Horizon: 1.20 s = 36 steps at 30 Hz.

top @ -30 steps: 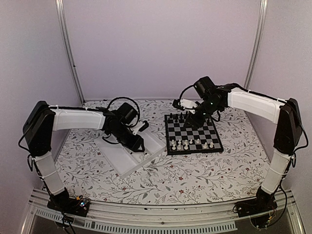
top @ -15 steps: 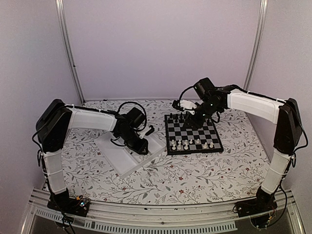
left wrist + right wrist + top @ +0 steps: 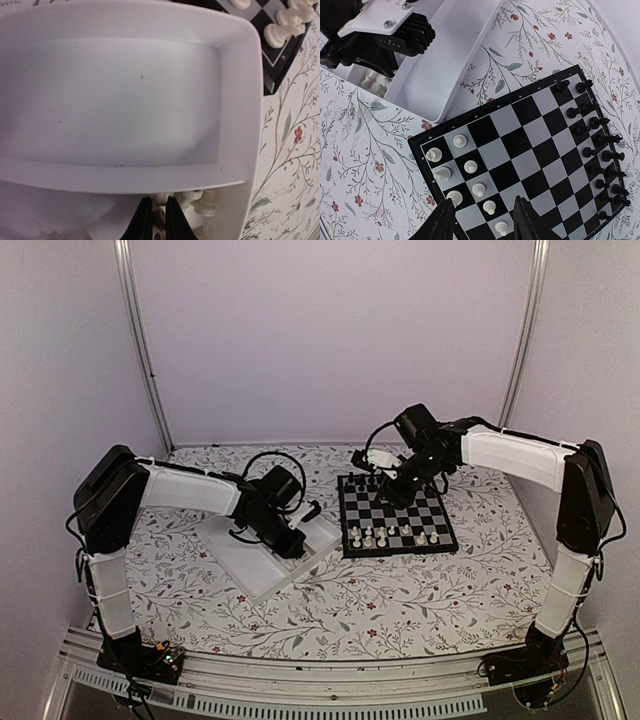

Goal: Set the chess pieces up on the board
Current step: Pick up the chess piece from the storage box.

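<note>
The board [image 3: 400, 512] lies right of centre, with several white chess pieces [image 3: 380, 535] on its near rows and black ones [image 3: 365, 480] on the far rows. My left gripper [image 3: 292, 545] is down in the narrow middle compartment of the white tray [image 3: 255, 570]. In the left wrist view its jaws [image 3: 158, 202] are closed to a narrow gap on a white piece [image 3: 161, 196], with loose white pieces [image 3: 202, 204] beside it. My right gripper [image 3: 385, 492] hovers over the board, open and empty. In the right wrist view [image 3: 485, 202] it is above the white pieces [image 3: 470, 165].
The tray's large compartment [image 3: 125, 100] is bare and its corner nearly touches the board's left edge [image 3: 272, 75]. The black chessmen [image 3: 600, 145] fill the board's two far rows. A floral cloth [image 3: 400, 590] covers the table. The left arm's wrist [image 3: 385, 40] stands over the tray.
My left arm has reached further right and down into the tray's right-hand end. My right gripper has barely moved over the board's far side.
</note>
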Each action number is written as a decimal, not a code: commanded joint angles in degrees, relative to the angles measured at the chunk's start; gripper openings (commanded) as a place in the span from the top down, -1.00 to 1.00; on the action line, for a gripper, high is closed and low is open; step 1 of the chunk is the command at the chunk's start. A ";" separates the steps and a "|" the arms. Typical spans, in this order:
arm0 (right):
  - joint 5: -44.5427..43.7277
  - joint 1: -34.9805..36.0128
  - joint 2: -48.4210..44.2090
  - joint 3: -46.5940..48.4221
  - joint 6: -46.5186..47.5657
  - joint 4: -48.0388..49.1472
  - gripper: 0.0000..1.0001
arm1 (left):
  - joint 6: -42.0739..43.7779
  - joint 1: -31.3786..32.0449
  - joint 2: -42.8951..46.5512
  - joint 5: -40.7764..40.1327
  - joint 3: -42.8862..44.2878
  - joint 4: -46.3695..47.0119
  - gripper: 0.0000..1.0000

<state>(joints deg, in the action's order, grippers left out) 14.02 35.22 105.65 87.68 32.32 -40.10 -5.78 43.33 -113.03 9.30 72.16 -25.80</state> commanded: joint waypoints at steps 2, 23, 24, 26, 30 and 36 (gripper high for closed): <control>1.42 0.03 1.38 1.76 -0.80 -1.10 0.11 | 2.19 1.40 5.12 -2.94 -2.94 2.23 0.87; 37.30 -0.41 14.89 17.71 -18.97 -5.13 0.10 | 15.34 1.49 20.41 -0.63 -10.74 8.12 0.89; 40.47 -0.37 17.81 19.54 -20.30 -5.81 0.10 | 15.93 1.49 20.58 -0.58 -10.65 7.80 0.88; 45.80 -0.44 21.48 22.26 -22.31 -6.46 0.10 | 17.11 1.49 21.26 -0.32 -10.89 7.55 0.87; 53.55 0.07 26.24 24.43 -25.15 -5.85 0.06 | 18.80 1.58 23.39 -0.13 -11.89 8.15 0.85; 58.47 2.30 29.65 24.91 -27.88 -3.88 0.02 | 19.74 1.69 23.88 0.68 -11.46 8.31 0.82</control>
<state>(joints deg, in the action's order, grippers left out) 64.73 35.70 133.84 110.52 8.03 -44.77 12.10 44.14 -90.35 8.58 60.64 -18.74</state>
